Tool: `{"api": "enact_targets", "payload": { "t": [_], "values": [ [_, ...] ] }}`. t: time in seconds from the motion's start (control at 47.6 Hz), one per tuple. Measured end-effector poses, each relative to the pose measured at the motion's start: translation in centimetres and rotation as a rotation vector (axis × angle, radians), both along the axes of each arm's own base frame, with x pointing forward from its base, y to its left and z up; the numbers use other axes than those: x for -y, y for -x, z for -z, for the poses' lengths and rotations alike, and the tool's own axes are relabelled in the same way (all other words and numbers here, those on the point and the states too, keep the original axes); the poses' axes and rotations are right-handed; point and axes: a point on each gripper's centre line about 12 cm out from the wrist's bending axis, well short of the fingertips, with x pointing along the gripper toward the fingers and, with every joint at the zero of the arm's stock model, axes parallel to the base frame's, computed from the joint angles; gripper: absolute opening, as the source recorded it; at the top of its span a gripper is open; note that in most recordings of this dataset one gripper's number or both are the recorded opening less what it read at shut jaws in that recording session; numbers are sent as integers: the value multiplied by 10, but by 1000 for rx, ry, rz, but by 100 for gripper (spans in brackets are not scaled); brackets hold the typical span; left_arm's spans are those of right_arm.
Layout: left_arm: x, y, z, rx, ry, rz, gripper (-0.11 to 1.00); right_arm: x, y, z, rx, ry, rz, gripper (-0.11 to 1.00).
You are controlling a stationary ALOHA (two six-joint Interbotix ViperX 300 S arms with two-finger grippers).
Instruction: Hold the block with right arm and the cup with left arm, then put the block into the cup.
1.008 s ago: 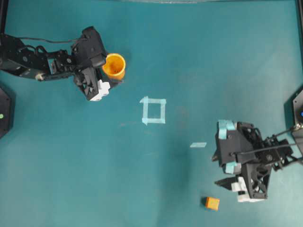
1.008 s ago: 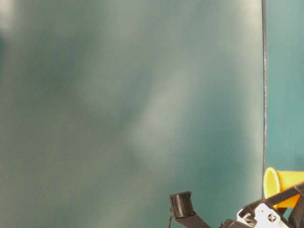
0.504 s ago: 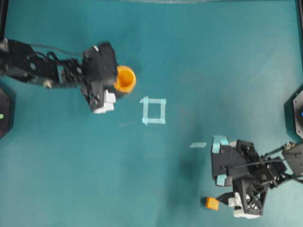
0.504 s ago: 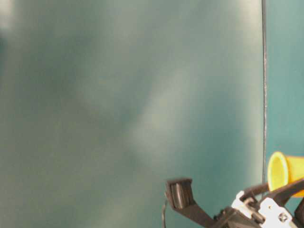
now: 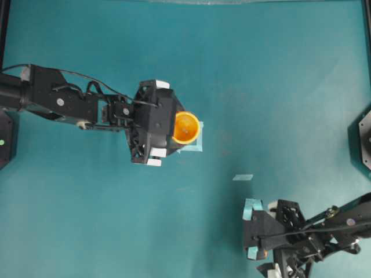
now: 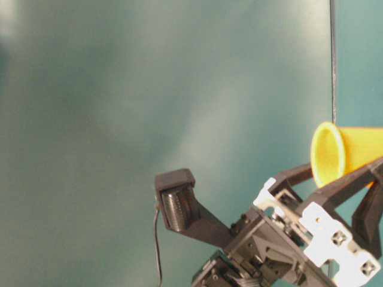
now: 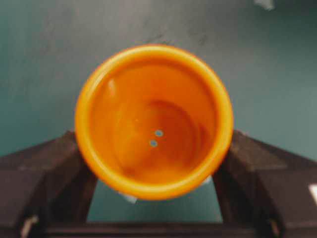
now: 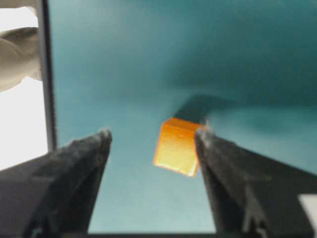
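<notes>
A yellow-orange cup (image 7: 153, 121) is pinched by the left gripper (image 5: 152, 123). A small orange block (image 8: 177, 146) is straddled by the spread right gripper (image 8: 151, 148).

The cup (image 7: 153, 121), a small yellow-orange plastic one with a round rim and a darker orange inside, is held between the jaws of the left gripper (image 5: 152, 123). It is seen clear of the teal counter (image 5: 261, 75), above the pale tape square, its mouth facing up in the overhead view. Two small holes are seen in its bottom. The block (image 8: 177, 146), a small orange-tan cube, lies on the counter between the wide-spread jaws of the right gripper (image 8: 151, 163), close against one jaw.
</notes>
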Motion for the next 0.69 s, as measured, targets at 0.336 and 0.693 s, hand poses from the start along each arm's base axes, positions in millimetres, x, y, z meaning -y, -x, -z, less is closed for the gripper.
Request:
{"api": "enact_targets", "payload": {
  "t": [0.336, 0.693],
  "values": [
    [11, -7, -2, 6, -7, 33, 68, 8, 4, 11, -34, 123, -64, 66],
    [11, -7, -2, 3, -9, 34, 68, 6, 2, 28, -53, 134, -69, 63]
  ]
}}
